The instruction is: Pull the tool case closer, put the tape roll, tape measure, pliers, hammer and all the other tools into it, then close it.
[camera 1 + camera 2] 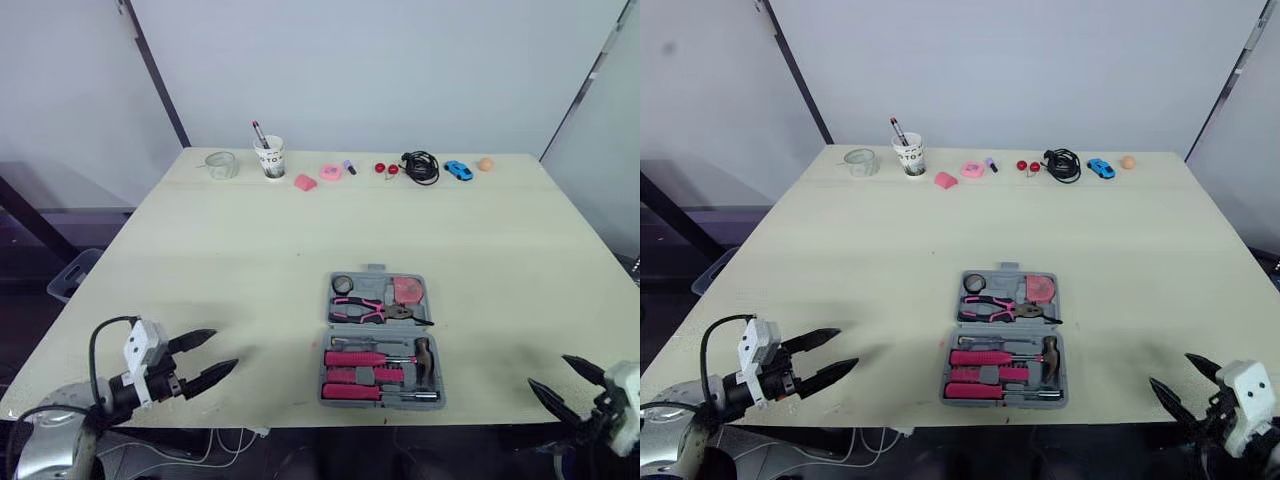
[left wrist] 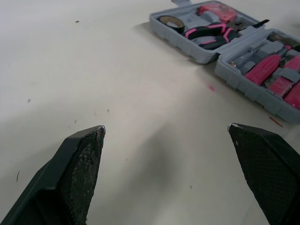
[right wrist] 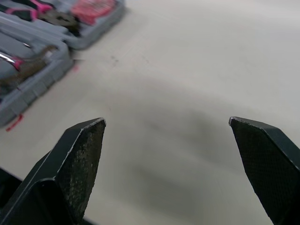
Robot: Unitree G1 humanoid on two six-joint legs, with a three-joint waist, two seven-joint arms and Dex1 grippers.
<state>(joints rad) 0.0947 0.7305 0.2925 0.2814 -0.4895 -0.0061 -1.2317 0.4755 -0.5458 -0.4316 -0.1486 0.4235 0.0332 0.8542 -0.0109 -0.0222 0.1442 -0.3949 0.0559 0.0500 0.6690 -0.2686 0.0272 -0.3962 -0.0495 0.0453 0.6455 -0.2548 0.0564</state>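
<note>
Your tool case point(image 2: 178, 41) lies open and flat on the table point(image 1: 200, 260), near the front edge, about midway between the two arms. Its far half holds the tape roll point(image 1: 343, 284), pliers point(image 1: 375, 311) and tape measure point(image 1: 407, 290); the near half holds the hammer point(image 1: 424, 356) beside pink-handled drivers. No label on the case can be read. Your left gripper point(image 1: 224, 348) and right gripper point(image 1: 548, 370) hover at the front corners, well apart from the case, fingers spread wide, holding nothing. Along the far edge stands a paper cup point(image 1: 269, 157); its print is only partly readable.
</note>
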